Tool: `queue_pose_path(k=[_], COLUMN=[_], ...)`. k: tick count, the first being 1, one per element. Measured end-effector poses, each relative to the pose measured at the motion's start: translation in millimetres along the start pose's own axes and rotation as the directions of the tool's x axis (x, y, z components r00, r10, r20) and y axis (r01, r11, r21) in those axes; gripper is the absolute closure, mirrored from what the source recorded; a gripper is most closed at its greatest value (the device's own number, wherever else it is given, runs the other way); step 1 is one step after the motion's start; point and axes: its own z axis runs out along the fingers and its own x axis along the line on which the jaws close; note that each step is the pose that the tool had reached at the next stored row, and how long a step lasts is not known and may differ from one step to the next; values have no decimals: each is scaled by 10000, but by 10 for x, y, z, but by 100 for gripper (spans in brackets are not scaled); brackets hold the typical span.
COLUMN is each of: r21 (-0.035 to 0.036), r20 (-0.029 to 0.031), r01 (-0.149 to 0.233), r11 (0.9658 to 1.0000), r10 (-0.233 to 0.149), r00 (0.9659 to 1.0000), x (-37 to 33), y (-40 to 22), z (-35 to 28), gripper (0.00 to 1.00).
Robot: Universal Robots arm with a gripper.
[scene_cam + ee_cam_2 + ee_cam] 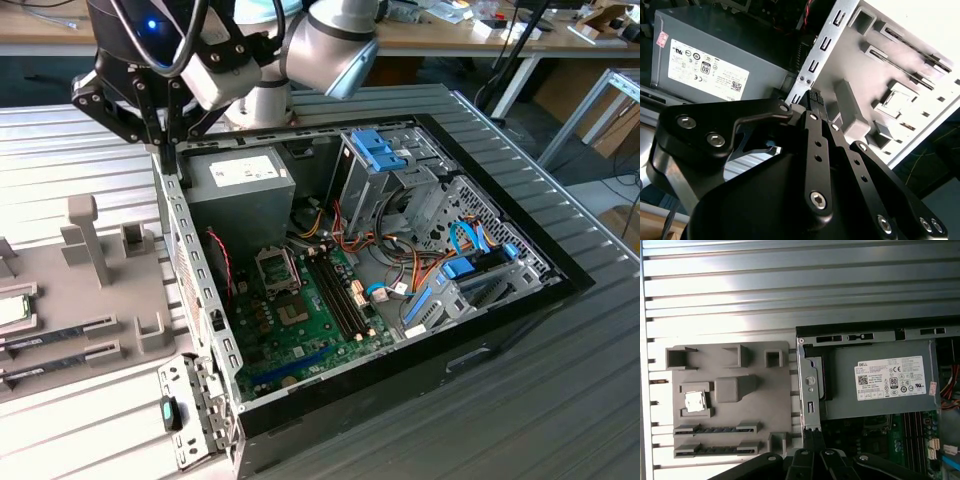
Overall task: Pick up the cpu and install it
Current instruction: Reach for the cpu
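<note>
The hand (168, 158), closed and empty, is hovering over the case edge (185, 235) while the cpu (695, 402) is lying untouched in its grey fixture (772, 400); pickup is calling for an opened hand centred above it.

A ribbed metal table (560, 400) spans the exterior view's foreground, with bright glare on its ridges toward that view's left; behind it runs a long wooden workbench (430, 40), cluttered on top; at the exterior view's right, a pale metal frame leg (585, 110) and cardboard boxes (612, 20) stand on grey floor (605, 170).
</note>
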Motion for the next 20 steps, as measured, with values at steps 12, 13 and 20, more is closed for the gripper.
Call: queue_pose_path(k=[12,13,20], r21=[0,0,0], r20=[0,0,0], r01=[0,0,0], r11=[10000,10000,10000], r10=[0,0,0], r00=[10000,10000,10000], x=[125,140,212], y=[-9,-11,-16], z=[-3,-4,-6], gripper=[89,89,89])
